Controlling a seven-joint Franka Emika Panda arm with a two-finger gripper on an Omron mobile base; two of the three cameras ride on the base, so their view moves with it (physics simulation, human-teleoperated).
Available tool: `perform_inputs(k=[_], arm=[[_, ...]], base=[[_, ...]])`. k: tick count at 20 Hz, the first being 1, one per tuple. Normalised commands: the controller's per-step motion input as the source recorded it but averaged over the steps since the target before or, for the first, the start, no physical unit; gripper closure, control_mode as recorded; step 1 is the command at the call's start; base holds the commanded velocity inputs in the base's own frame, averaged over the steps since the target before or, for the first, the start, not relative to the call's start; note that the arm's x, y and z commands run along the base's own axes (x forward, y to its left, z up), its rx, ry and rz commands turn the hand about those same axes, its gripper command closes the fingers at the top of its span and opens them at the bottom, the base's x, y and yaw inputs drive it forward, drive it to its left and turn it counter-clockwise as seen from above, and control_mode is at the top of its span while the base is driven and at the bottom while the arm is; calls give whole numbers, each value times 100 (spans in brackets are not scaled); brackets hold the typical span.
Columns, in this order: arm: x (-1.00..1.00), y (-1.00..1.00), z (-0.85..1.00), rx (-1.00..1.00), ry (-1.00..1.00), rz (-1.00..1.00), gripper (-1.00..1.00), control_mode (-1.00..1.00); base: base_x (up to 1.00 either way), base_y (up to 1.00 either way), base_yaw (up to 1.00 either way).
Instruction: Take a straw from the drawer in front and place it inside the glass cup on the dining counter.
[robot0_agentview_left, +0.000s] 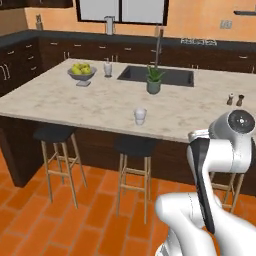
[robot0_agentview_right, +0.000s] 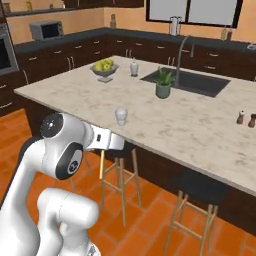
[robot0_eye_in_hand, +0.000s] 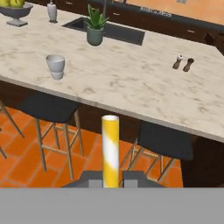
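Observation:
My gripper (robot0_eye_in_hand: 110, 183) is shut on the straw (robot0_eye_in_hand: 110, 148), a pale-yellow stick that rises between the two fingertips in the hand view. In the right base view the straw (robot0_agentview_right: 101, 165) shows as a thin yellow line under the hand (robot0_agentview_right: 107, 141), in front of the counter's near edge and below its top. The glass cup (robot0_eye_in_hand: 55, 65) stands empty and upright on the dining counter (robot0_eye_in_hand: 131, 83), near its front edge, ahead and to the left of the straw. It also shows as the small cup (robot0_agentview_left: 140, 116) and cup (robot0_agentview_right: 121, 116) in the base views. The drawer is out of view.
On the counter stand a potted plant (robot0_agentview_left: 154, 80), a fruit bowl (robot0_agentview_left: 81, 74), a small bottle (robot0_agentview_left: 108, 68) and salt and pepper shakers (robot0_agentview_left: 235, 99), beside a sink (robot0_agentview_left: 170, 76). Dark stools (robot0_eye_in_hand: 48, 107) (robot0_eye_in_hand: 164, 140) stand under the near edge on an orange tile floor.

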Motion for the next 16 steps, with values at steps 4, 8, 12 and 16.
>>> perform_inputs(k=[4,8,12,16], arm=[[0,0,0,0,0,0,100,100],[0,0,0,0,0,0,100,100],[0,0,0,0,0,0,100,100],[0,0,0,0,0,0,100,100]], base=[[67,83,-48],[79,64,-44],[97,27,-34],[100,9,-21]])
